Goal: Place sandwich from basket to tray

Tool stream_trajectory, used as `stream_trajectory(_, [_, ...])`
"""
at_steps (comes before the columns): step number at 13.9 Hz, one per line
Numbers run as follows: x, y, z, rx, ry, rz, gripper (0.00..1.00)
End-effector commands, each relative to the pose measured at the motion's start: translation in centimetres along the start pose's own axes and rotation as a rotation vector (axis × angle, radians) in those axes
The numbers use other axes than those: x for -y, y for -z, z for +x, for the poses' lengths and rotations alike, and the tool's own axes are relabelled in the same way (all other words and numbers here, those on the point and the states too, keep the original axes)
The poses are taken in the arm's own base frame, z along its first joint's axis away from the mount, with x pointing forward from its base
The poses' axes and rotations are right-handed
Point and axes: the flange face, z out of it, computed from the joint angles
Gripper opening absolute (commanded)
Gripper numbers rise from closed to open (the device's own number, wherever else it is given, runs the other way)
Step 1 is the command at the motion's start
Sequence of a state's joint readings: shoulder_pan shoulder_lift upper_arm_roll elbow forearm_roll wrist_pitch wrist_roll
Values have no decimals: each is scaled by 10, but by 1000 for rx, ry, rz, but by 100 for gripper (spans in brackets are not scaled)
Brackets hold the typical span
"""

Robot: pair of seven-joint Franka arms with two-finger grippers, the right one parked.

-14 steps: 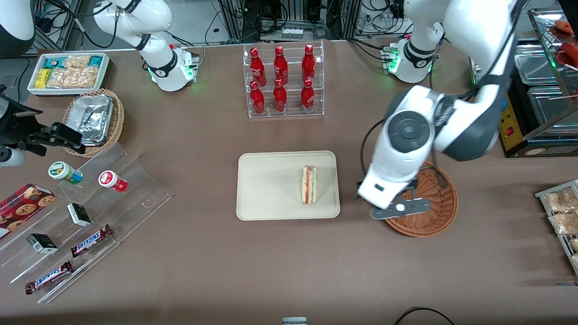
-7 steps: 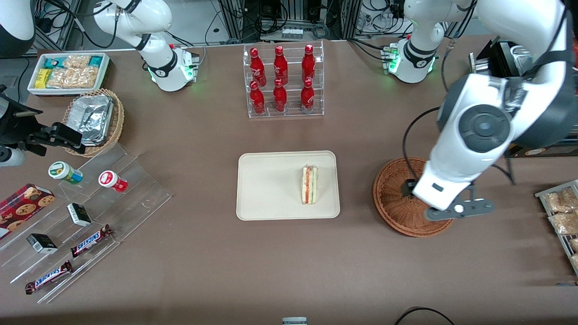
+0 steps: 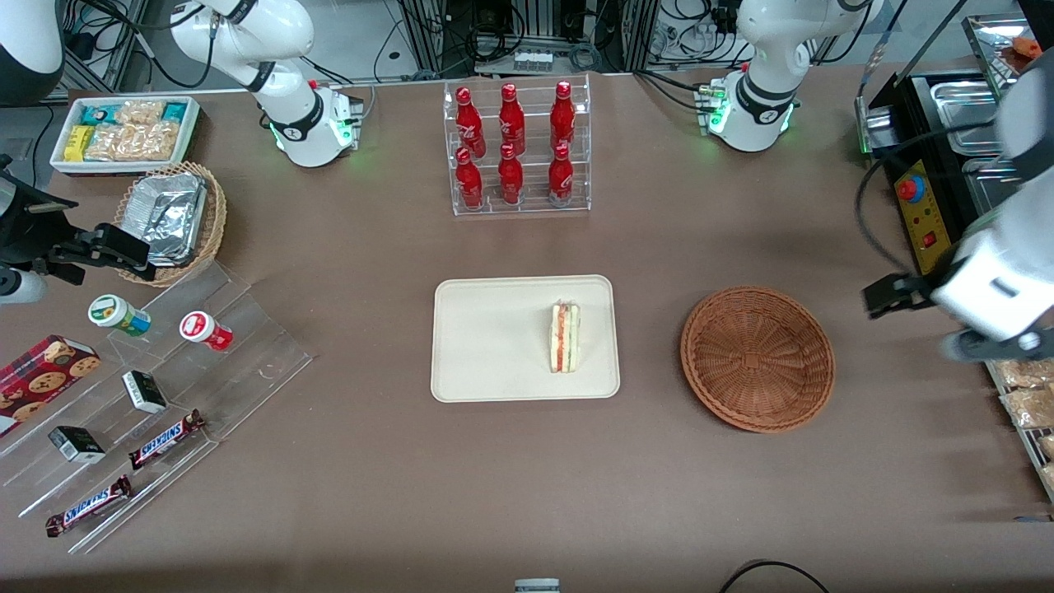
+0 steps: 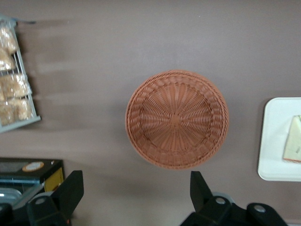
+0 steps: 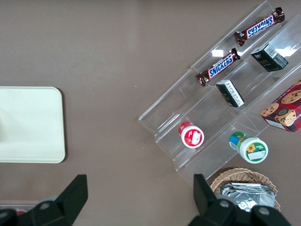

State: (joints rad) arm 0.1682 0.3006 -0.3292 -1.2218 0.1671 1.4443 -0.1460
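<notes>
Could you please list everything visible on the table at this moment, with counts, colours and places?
sandwich: 1, pale bread with red and green filling, on the tray.
tray: 1, cream, mid-table.
basket: 1, reddish-brown wicker, holding nothing, beside the tray toward the working arm's end.
bottles: 6, red, in a clear rack farther from the front camera than the tray.
foil trays: silver, in a tan wicker basket toward the parked arm's end.
snack box: 1, white, beside that tan basket.
chocolate bars: 2, brown wrappers, on a clear stepped stand.
pincer: 1, black fingers, open, above the table beside the basket.
</notes>
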Motion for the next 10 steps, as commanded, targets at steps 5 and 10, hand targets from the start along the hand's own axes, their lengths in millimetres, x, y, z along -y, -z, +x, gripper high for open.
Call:
stream_trajectory(5, [23,19,-58,103,26,-38,100])
stream_trajectory(10, [26,8,-93,143,6,-47,100])
